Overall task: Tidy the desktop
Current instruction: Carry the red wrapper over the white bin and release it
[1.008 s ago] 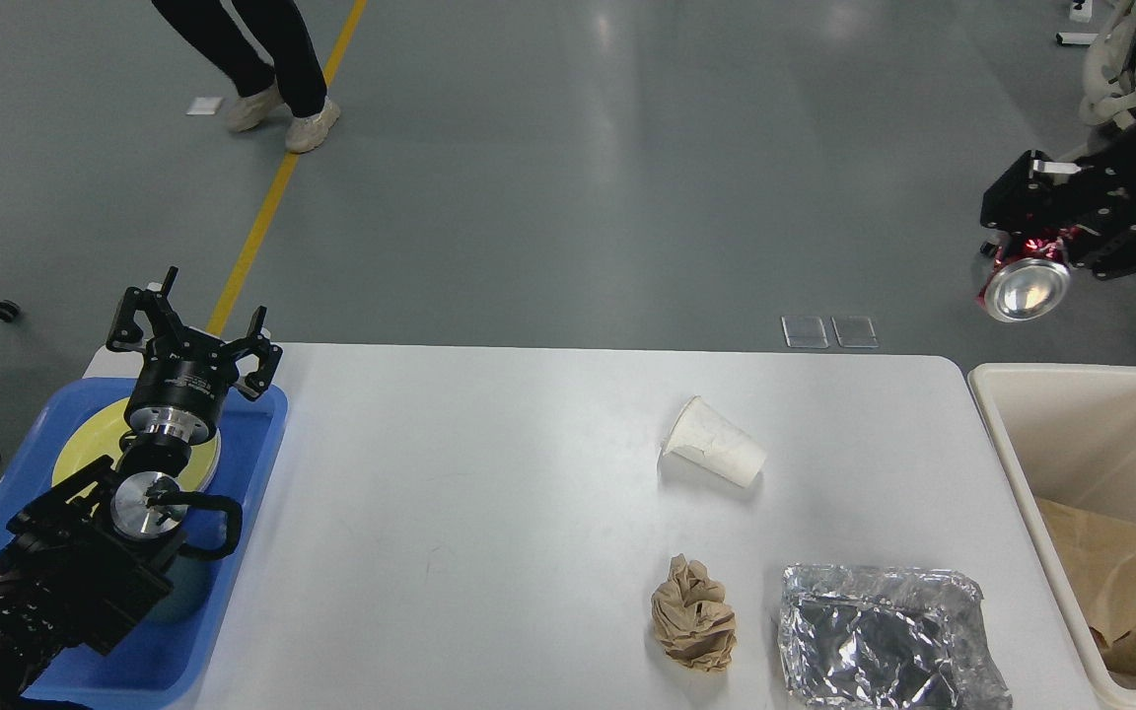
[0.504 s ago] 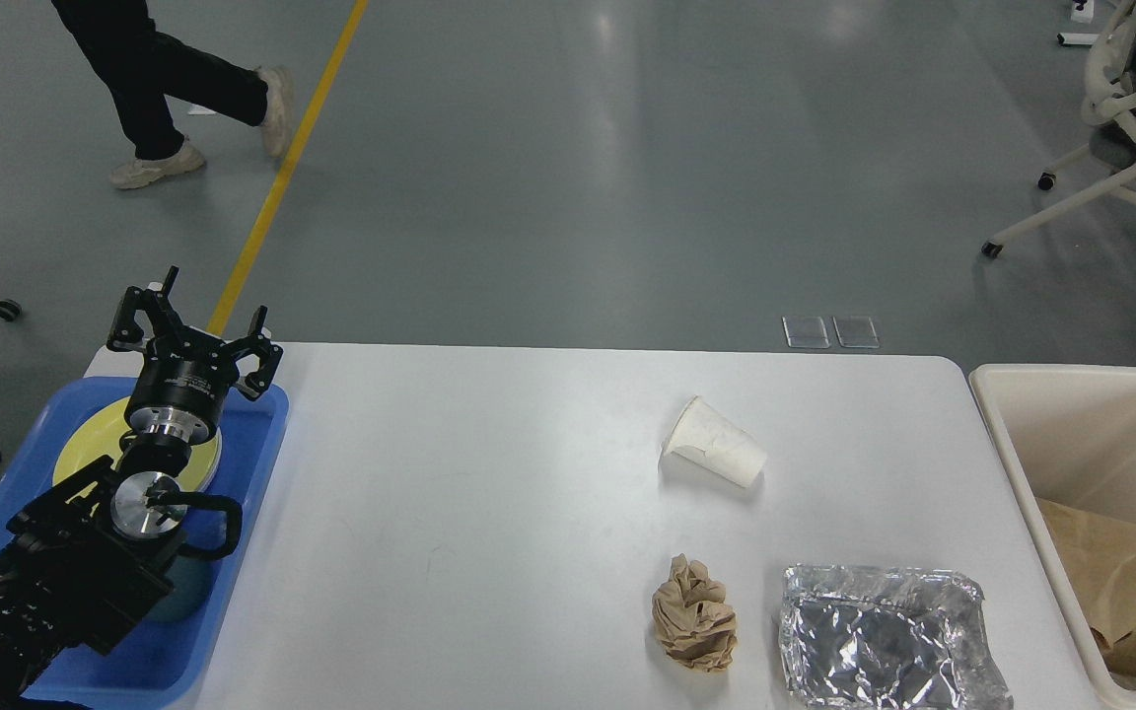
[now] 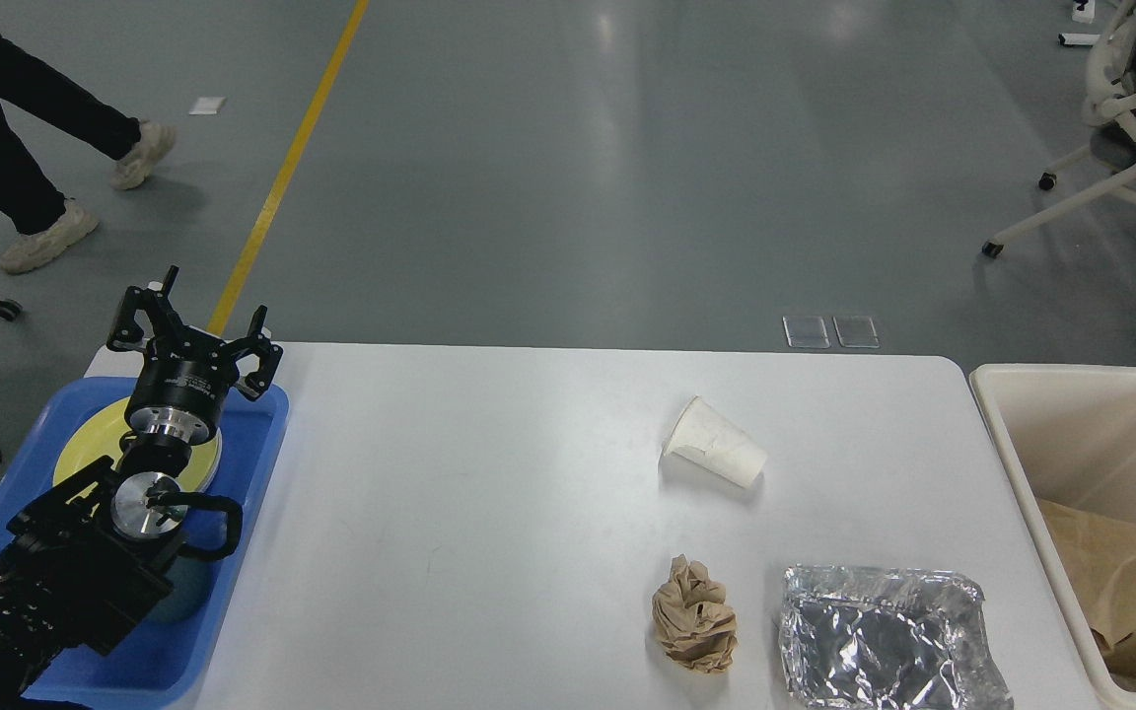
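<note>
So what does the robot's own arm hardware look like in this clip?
Only the left arm shows: matte black boxy links with polished silver round joint caps and a black cable loop at the side. Its left gripper is black, two angular skeletal fingers on a cylindrical black base with a silver ring. The right arm is out of view.

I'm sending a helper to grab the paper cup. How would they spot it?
On the white desktop, look right of centre, toward the cream bin. The paper cup lies on its side, white and smooth, unlike the crumpled brown paper and foil tray nearer you.
</note>
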{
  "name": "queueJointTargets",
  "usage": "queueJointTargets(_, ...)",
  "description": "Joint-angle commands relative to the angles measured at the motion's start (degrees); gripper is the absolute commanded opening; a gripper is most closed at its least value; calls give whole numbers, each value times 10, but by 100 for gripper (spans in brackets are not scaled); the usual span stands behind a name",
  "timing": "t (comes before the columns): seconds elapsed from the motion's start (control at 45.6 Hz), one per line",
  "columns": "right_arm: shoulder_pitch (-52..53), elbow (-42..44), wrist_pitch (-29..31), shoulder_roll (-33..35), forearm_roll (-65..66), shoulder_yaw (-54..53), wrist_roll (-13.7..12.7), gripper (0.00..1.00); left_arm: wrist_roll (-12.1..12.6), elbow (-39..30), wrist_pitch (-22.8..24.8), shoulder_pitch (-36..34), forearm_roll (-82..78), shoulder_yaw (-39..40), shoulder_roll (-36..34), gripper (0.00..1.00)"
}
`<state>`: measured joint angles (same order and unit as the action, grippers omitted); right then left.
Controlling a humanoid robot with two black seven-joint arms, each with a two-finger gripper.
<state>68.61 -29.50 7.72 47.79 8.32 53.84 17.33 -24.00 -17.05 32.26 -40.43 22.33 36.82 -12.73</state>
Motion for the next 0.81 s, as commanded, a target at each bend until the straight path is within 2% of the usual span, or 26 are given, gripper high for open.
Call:
queueJointTargets(0.0,-85,39,-11,-19,0,-94,2,0,0,0,0,0,0,0,0,97)
queueJointTargets(0.307,-130,52,-12,-44,-1,-138,2,0,0,0,0,0,0,0,0,97)
queueJointTargets(0.329,-130,52,-12,-44,-1,-138,2,8,0,0,0,0,0,0,0,97)
queueJointTargets(0.394,-130,53,-13,-44,-1,-138,2,46,0,0,0,0,0,0,0,97)
queueJointTargets(0.438,-129,53,-15,-44,-1,-138,2,61,0,0,0,0,0,0,0,97)
queueJointTargets(0.46,-129,53,-15,-44,-1,-138,2,65,0,0,0,0,0,0,1,97)
queueJointTargets(0.636,-139,53,-15,-44,-1,-138,2,71,0,0,0,0,0,0,0,97)
queueJointTargets(0.789,-140,53,-15,-43,-1,-137,2,72,-1,0,0,0,0,0,0,97)
